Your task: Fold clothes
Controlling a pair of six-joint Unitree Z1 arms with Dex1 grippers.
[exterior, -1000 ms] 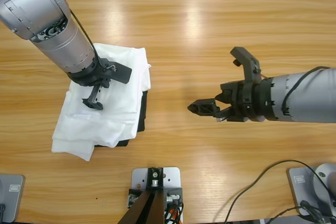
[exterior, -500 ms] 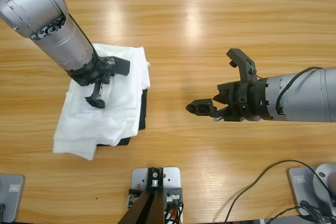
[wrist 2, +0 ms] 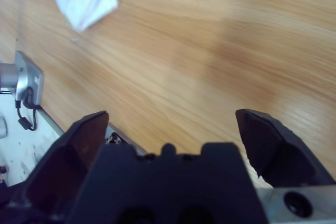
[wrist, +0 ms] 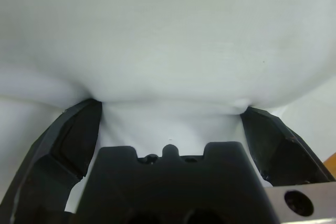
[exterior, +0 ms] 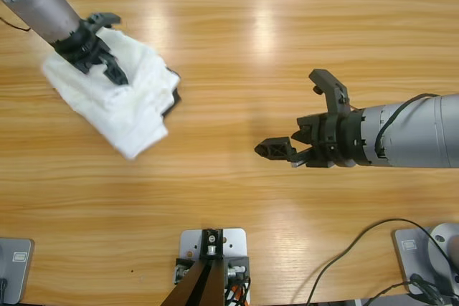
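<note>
Since the earlier frame the left gripper (exterior: pixel 100 41) has slid the folded shirt (exterior: pixel 122 102) to the table's (exterior: pixel 251 41) far left, jaws spread wide on top of it, gripping nothing; a further shove could undo the folds. Its wrist view shows only white cloth between parted jaws, so the print and label are hidden. From the right wrist, the right gripper (wrist 2: pixel 170 129) gapes empty over bare wood, a shirt corner at the frame's top left.

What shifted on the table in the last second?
The left end effector, jaws spread and pressed into the folded white cotton T-shirt, swept it and the black garment beneath toward the table's far left corner. The right end effector stayed open over bare wood.
</note>
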